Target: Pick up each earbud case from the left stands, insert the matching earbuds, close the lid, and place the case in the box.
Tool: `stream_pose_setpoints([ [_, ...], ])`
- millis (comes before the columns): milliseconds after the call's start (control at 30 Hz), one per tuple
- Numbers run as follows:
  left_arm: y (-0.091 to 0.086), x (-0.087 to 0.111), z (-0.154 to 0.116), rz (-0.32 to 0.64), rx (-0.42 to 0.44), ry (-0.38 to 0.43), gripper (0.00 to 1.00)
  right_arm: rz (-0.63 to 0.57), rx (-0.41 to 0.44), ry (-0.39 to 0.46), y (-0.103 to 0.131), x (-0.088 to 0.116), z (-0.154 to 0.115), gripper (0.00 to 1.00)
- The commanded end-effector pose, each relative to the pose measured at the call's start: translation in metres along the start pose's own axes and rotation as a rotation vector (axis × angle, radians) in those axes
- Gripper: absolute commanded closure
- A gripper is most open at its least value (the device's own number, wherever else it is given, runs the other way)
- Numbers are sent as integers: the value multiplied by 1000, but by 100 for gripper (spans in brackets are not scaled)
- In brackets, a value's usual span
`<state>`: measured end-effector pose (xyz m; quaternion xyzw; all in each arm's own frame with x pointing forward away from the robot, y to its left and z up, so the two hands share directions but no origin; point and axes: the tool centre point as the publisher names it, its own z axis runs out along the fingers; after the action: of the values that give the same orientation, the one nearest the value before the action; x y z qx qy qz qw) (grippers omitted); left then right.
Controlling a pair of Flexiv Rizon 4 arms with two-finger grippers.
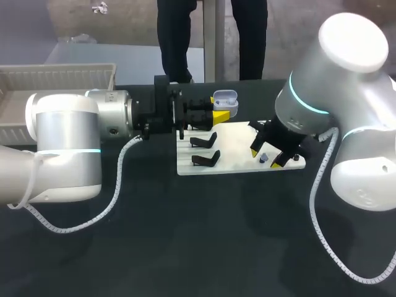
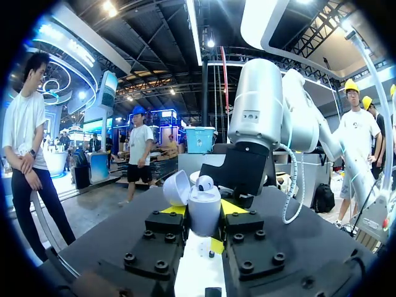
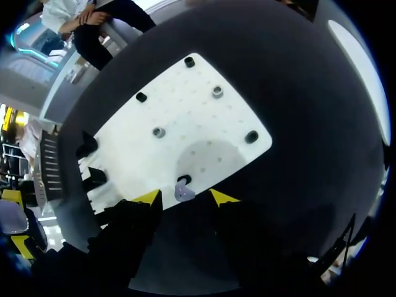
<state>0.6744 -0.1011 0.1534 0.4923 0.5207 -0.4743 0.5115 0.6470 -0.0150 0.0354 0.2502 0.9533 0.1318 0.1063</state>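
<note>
My left gripper (image 1: 216, 116) is shut on a pale lavender earbud case (image 1: 224, 99) and holds it above the back edge of the white board (image 1: 238, 139). In the left wrist view the case (image 2: 204, 213) sits upright between my left gripper's (image 2: 204, 209) yellow tips. Its lid (image 2: 176, 187) is swung open and one earbud (image 2: 205, 182) sits inside. My right gripper (image 1: 267, 156) hangs over the board's front right edge. It is open, its tips on either side of a small purple earbud (image 3: 184, 193) on the board (image 3: 204, 124) without touching it.
Three empty black stands (image 1: 205, 150) are on the board's left part. Several small pegs (image 3: 217, 91) dot its right half. A white slatted box (image 1: 55, 80) stands at the back left. Dark table surface (image 1: 204, 235) lies in front.
</note>
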Motion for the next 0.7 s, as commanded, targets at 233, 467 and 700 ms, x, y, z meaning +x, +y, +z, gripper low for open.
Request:
stream_pose_setpoints([
  [233, 0, 1, 0, 2, -4, -3, 100, 0, -2, -2, 1, 0, 5, 55],
  [467, 0, 1, 0, 2, -4, -3, 100, 7, -4, -5, 1, -2, 5, 58],
  [700, 0, 1, 0, 2, -4, -3, 100, 8, 0, -5, 0, -2, 6, 62],
])
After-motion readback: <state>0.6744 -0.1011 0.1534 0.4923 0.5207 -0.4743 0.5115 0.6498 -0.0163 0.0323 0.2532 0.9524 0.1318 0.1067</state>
